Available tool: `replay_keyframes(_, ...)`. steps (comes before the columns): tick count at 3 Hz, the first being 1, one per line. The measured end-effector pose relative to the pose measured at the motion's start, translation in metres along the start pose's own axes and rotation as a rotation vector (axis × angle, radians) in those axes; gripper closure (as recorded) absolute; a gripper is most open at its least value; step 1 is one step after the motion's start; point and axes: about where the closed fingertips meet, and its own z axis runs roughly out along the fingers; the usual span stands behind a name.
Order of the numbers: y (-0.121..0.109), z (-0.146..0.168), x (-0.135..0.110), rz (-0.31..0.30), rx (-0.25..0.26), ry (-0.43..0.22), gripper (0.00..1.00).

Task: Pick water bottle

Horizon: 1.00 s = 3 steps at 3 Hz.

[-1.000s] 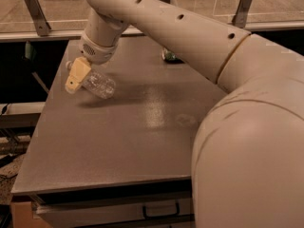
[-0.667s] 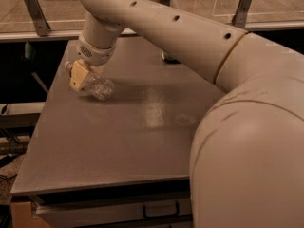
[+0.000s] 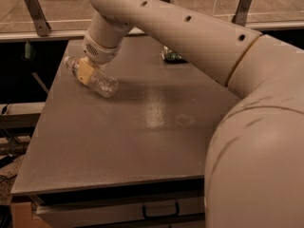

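Note:
The water bottle (image 3: pixel 102 83) is a clear ribbed plastic bottle lying on its side at the back left of the grey table (image 3: pixel 142 141). Its pale cap (image 3: pixel 68 60) points left toward the table's left edge. My gripper (image 3: pixel 86 70) is down on the bottle, across its middle, with a yellowish pad in front of the label area. The bottle's base sticks out to the lower right of the gripper. My arm reaches in from the right across the table's back.
A green can (image 3: pixel 171 56) sits at the back of the table, partly hidden behind my arm. Metal rail posts (image 3: pixel 33 11) stand behind the table. The left table edge is close to the bottle. A drawer handle (image 3: pixel 160 212) shows below the front edge.
My gripper has shifted slightly right over the bottle. The bottle's cap and neck now show to the left of the pad.

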Motion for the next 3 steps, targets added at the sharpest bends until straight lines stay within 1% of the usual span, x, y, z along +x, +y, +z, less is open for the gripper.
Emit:
replay_keyframes(1, -0.01, -0.028, -0.002, -0.076, -0.004, -0.099, 1.0)
replay_keyframes(2, -0.017, -0.064, 0.006, -0.165, -0.037, -0.215, 1.0)
replay_keyframes(3, -0.024, -0.1, 0.029, -0.221, -0.103, -0.326, 1.0)
